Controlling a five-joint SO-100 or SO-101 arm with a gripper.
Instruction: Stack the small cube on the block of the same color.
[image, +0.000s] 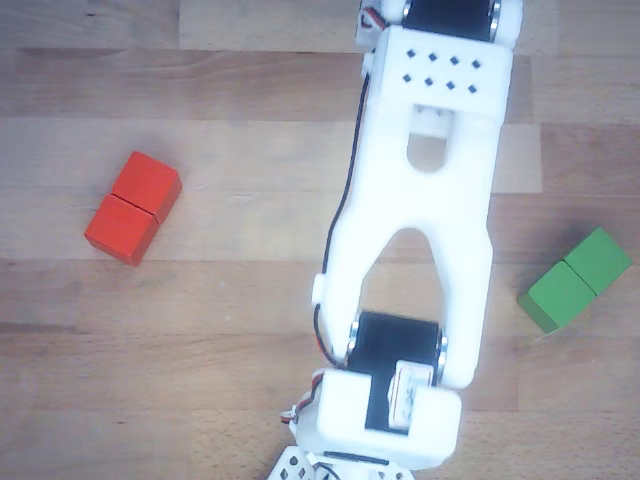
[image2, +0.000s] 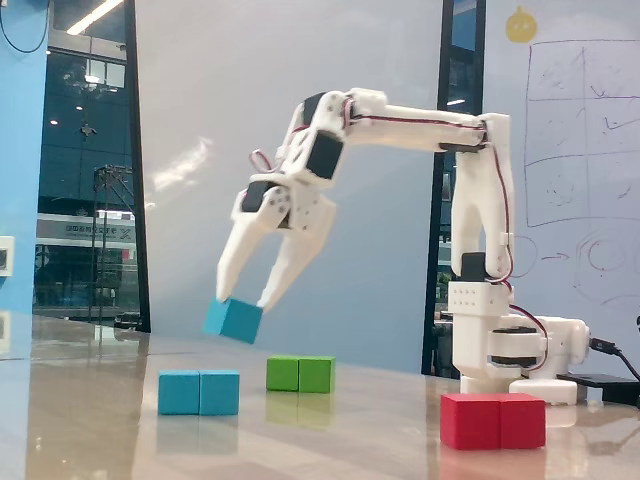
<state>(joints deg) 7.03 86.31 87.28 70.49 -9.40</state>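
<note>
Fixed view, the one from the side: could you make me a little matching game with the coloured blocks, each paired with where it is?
Things:
1. small blue cube
2. blue block
3. green block
4. red block

Places:
A. on the table, nearest the arm's base
B. in the air, between the fingers of the gripper
C. on the table, leftmost in the fixed view
D. on the table, farther back, between the other two blocks

Pairs: 1-B, 2-C, 3-D, 4-A
</note>
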